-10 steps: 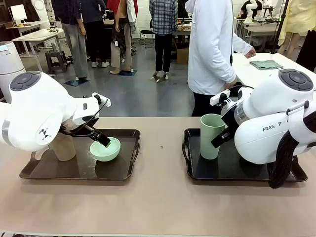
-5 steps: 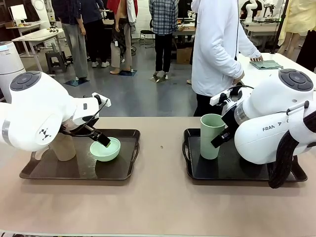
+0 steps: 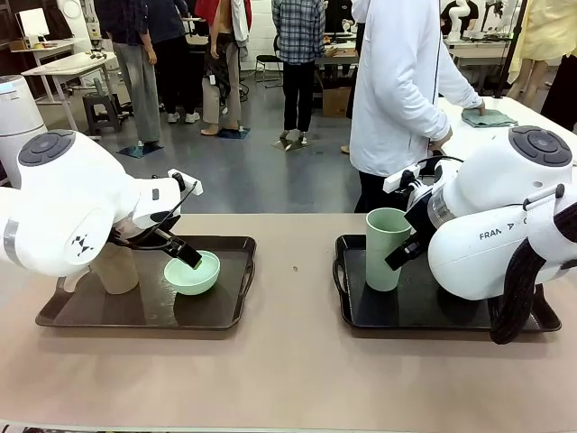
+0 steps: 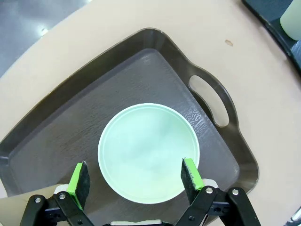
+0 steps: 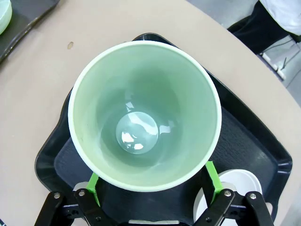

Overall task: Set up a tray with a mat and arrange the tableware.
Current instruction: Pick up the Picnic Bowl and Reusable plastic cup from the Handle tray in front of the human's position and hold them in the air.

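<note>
Tableware: the mint green bowl (image 4: 148, 153) sits upright in the left tray (image 3: 230, 311). The tan cup (image 3: 115, 269) stands just beside it on the same tray, partly behind the left arm. The pale green cup (image 5: 143, 115) stands upright in the right tray (image 3: 397, 311), and the white bowl (image 5: 235, 188) lies near it on that tray.

Left gripper (image 4: 135, 175): spread wide, pads straddling the mint green bowl, not closed on it. Right gripper (image 5: 153, 182): one finger on each side of the pale green cup, below its rim. Whether the pads press the wall cannot be told (the rim hides them).

Assessment: all four pieces are on trays, one cup and one bowl to each, so distribution looks done or nearly so. No mat can be made out on either tray, so that item appears outstanding.

Against a second ago, both arms and all tableware hold the same positions. The person (image 3: 397, 90) at the far side has shifted rightward, and their hand (image 3: 476, 108) is now at a folded green cloth (image 3: 491, 117) on the far table.
</note>
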Controlling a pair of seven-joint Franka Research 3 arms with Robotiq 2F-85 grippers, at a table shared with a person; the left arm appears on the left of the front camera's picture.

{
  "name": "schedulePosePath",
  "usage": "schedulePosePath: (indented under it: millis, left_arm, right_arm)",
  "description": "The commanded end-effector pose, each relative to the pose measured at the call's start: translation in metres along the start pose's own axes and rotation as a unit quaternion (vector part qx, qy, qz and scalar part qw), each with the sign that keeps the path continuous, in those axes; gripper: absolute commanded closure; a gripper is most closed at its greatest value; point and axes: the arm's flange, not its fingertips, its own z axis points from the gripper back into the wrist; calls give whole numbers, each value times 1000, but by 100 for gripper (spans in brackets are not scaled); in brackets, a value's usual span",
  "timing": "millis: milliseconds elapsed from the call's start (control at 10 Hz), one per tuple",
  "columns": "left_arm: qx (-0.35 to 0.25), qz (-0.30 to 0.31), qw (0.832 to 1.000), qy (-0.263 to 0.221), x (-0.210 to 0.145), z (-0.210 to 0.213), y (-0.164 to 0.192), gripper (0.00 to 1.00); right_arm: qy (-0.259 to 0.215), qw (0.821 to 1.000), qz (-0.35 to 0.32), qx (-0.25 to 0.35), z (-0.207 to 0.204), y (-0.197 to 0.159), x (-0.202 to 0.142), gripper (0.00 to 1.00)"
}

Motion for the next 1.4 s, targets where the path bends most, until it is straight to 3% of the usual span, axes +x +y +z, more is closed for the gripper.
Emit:
schedulePosePath:
  millis: [0,100,200,300,400,500,600,700,900,1000,1100,1200,1300]
  left_arm:
    - [0,0,1000,0,0,0,0,0]
    - [0,-2,1000,1,-10,55,-15,0]
    - [6,33,998,44,-23,110,-21,0]
    - [-64,46,994,71,-36,152,-31,0]
    - [-92,46,988,118,-51,188,-35,0]
    - [-95,53,979,173,-70,204,-36,0]
    - [-118,57,963,233,-88,203,-38,0]
    - [-75,37,991,103,-15,144,-34,0]
    - [-75,37,991,103,-15,144,-34,0]
    - [-86,42,985,142,-34,167,-39,0]
    - [-198,90,975,40,-38,174,-3,0]
    - [-297,156,940,-61,-66,180,42,0]
    - [-376,215,894,-116,-98,177,81,0]
  right_arm:
    - [84,996,-29,-23,5,9,-12,0]
    - [160,986,-45,-11,36,22,-37,0]
    - [175,980,-87,23,82,28,-66,0]
    - [162,977,-128,60,121,36,-91,0]
    - [197,966,-146,84,148,51,-117,0]
    - [228,955,-164,97,167,65,-139,0]
    - [202,966,-141,79,186,78,-138,0]
    - [213,965,-123,87,128,38,-39,0]
    - [213,965,-123,87,128,38,-39,0]
    - [214,964,-129,88,173,49,-52,0]
    - [173,935,-197,241,179,-1,-62,0]
    - [108,906,-273,305,190,-53,-94,0]
    - [42,865,-342,365,197,-97,-135,0]
